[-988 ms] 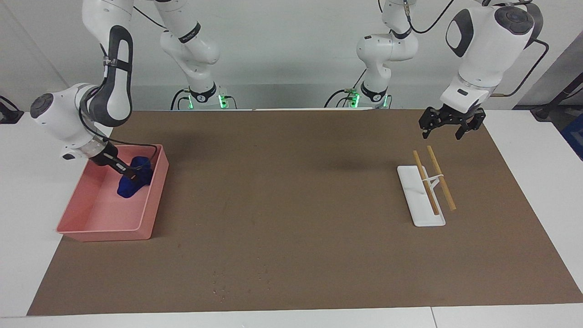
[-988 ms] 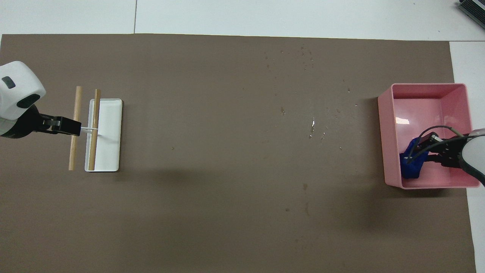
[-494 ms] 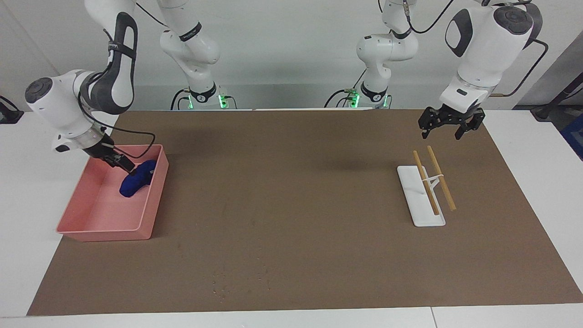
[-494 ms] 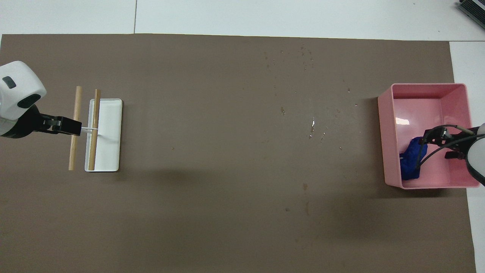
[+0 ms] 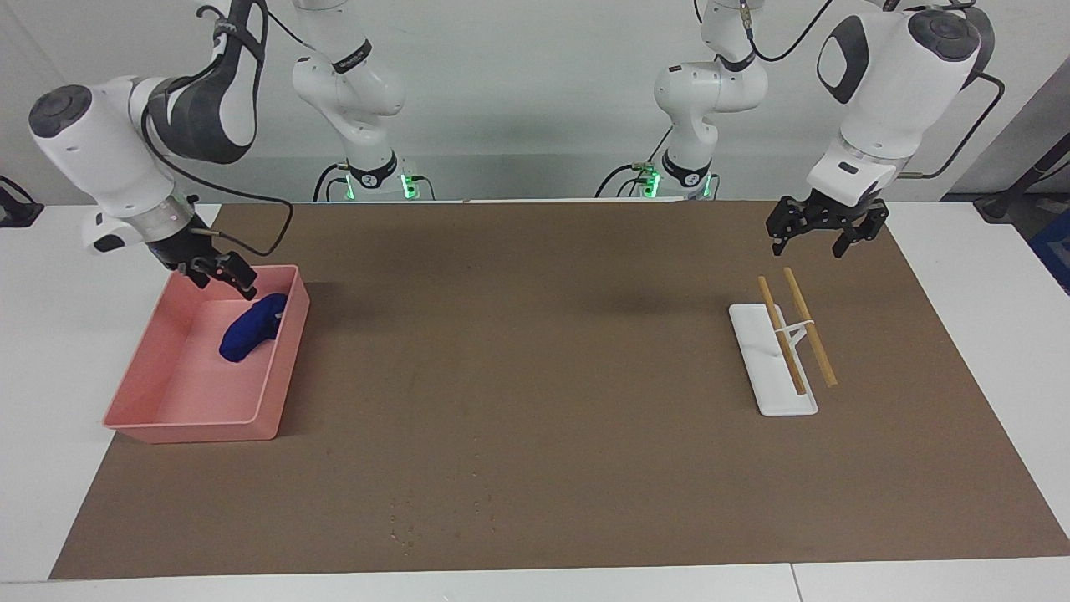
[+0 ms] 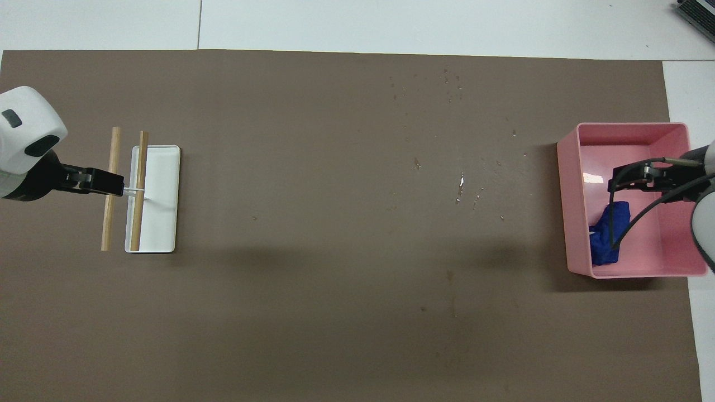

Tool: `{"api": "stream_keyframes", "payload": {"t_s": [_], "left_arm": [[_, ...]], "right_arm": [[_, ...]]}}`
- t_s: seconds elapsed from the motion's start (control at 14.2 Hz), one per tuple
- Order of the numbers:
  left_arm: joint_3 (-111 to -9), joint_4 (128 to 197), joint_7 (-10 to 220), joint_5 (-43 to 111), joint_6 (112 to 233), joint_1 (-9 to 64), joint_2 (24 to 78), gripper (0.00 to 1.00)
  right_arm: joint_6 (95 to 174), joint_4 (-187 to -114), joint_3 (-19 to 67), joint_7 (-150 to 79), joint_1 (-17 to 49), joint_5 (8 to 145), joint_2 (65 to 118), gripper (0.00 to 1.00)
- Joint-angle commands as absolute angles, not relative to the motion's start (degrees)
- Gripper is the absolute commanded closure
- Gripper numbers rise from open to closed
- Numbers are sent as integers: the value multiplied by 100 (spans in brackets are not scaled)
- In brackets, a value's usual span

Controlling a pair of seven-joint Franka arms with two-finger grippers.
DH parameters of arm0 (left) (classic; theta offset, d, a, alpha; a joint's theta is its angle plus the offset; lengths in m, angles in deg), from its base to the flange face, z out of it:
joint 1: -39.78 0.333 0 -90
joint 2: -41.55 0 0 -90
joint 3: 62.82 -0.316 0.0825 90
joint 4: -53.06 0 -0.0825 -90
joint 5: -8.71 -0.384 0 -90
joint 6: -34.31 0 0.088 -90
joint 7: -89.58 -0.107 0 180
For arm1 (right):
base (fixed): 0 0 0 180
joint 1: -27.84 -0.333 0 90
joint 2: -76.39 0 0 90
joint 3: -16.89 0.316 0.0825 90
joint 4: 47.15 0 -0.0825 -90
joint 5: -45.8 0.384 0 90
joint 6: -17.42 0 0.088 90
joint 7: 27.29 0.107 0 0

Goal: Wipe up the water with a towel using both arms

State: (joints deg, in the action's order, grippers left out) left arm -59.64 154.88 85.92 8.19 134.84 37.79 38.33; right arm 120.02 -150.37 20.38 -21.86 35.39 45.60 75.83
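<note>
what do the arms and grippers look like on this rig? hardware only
Two white jointed arms with dark grey joint caps and dark bands printed with small white lettering. Black cables loop along each forearm. The left gripper and right gripper are black two-finger units below a white wrist flange. Green lights glow at both bases.

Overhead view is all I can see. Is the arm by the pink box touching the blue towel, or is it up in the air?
Observer: Up in the air. The right gripper hangs above the pink tray's rim, clear of the towel, which lies inside the tray.
Operator: And the other one, is it poking the wooden sticks?
Observer: No. The left gripper is raised well above the sticks and touches nothing.
</note>
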Motion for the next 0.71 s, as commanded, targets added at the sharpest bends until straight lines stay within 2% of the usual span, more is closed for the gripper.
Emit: {"api": "stream_keyframes", "payload": {"t_s": [0.0, 0.28, 0.63], "left_arm": [[-5992, 15598, 8659, 889, 13582, 3741, 3724, 0], [-6001, 15606, 8668, 889, 13538, 3741, 3715, 0], [-5992, 15606, 8668, 889, 13547, 3732, 3715, 0]], "right_arm": [[11578, -14446, 2032, -1992, 3067, 4281, 7718, 0], [10691, -13163, 2041, -1447, 2749, 4193, 8043, 0], [10400, -13222, 2006, -1559, 2915, 4351, 7877, 0]]}}
